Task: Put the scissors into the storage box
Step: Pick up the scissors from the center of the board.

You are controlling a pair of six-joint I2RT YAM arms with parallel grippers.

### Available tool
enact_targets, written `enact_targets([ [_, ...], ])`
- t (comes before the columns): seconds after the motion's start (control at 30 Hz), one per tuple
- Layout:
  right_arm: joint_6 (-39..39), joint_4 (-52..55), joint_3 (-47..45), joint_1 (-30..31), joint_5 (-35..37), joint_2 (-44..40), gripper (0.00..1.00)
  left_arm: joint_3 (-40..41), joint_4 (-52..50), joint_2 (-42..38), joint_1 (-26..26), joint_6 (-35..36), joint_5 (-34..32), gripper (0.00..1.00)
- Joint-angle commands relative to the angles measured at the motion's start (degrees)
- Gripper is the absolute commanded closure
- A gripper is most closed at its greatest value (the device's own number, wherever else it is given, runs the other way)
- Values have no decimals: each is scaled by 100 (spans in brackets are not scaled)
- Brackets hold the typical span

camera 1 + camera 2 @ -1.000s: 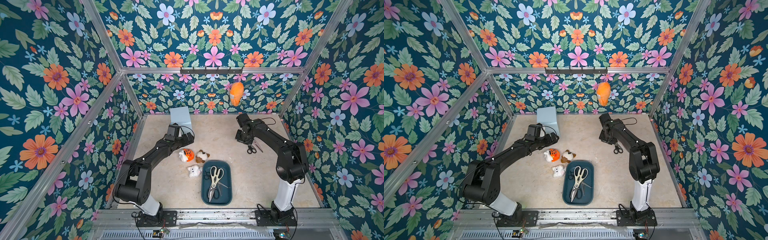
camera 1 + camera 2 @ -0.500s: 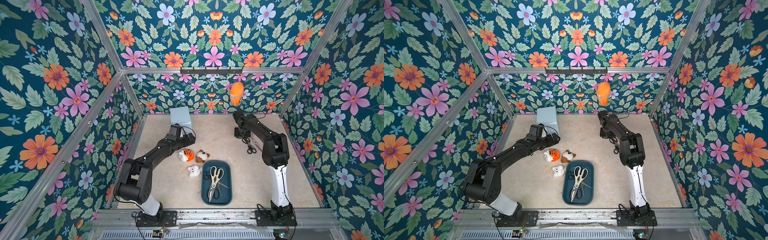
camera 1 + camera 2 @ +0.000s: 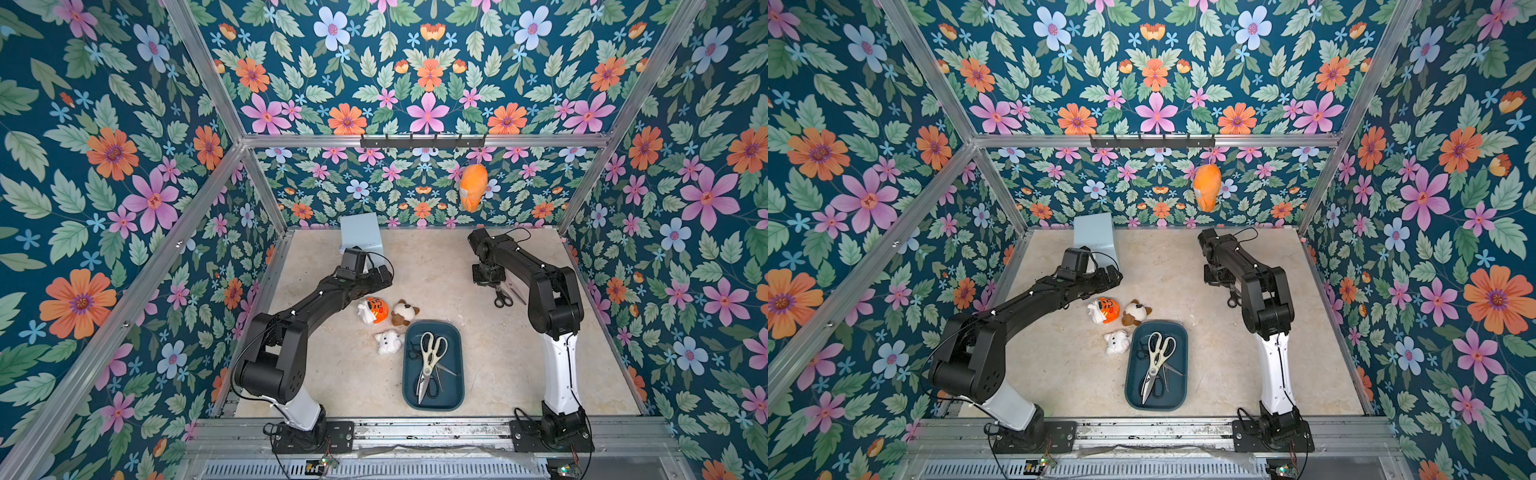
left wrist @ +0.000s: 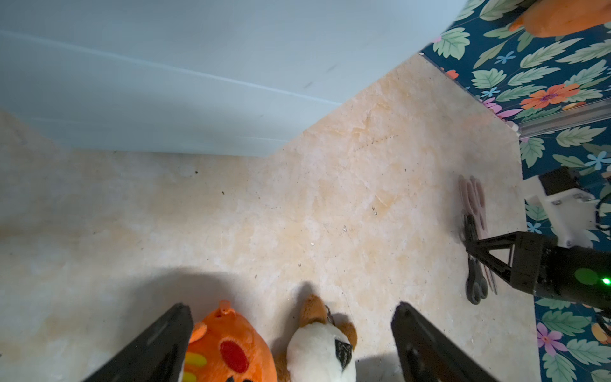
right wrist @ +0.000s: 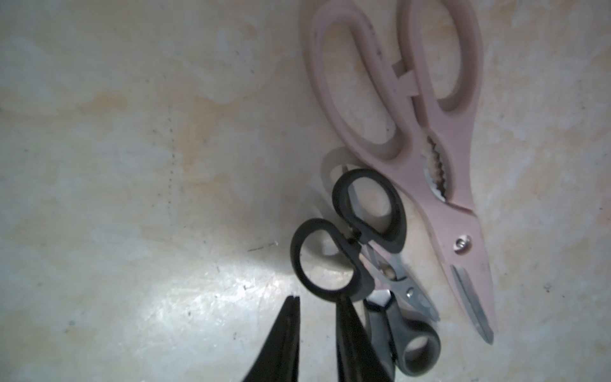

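A pale pink pair of scissors (image 5: 429,165) and two small black-handled pairs (image 5: 363,231) lie together on the table at the back right, also seen in a top view (image 3: 503,297). My right gripper (image 5: 318,297) hangs just over them, its jaws a narrow gap apart with bare table between; one fingertip (image 5: 344,299) meets a black handle loop. The dark teal storage box (image 3: 409,374) at the front middle holds a beige-handled pair (image 3: 432,349) over black ones. My left gripper (image 4: 291,305) is wide open above the plush toys, far from the scissors.
A pale blue box (image 3: 360,232) stands at the back left. Three plush toys lie left of the storage box: an orange one (image 3: 374,309), a brown and white one (image 3: 404,312) and a white one (image 3: 388,341). An orange plush (image 3: 471,189) hangs on the back wall.
The right arm's elbow has swung in from the right wall and now stands more upright, while its gripper stays over the scissors. The left arm has moved only slightly.
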State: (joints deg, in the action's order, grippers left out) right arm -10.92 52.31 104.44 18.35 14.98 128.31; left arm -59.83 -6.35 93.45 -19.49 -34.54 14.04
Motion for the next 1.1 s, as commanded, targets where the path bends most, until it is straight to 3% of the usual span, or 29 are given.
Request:
enact_targets([
  [0.0, 200, -185, 32, -7, -45, 42, 77, -46, -103, 6, -9, -42, -73, 1],
  [0.43, 424, -338, 186, -111, -227, 280, 81, -140, -189, 37, -39, -122, -156, 1],
  [0.83, 551, -444, 144, -209, -312, 247, 100, -268, -229, 98, -75, -146, -174, 1],
  [1.07, 507, -57, 528, -206, -288, 90, 100, -298, -209, 94, -80, -162, -174, 1],
])
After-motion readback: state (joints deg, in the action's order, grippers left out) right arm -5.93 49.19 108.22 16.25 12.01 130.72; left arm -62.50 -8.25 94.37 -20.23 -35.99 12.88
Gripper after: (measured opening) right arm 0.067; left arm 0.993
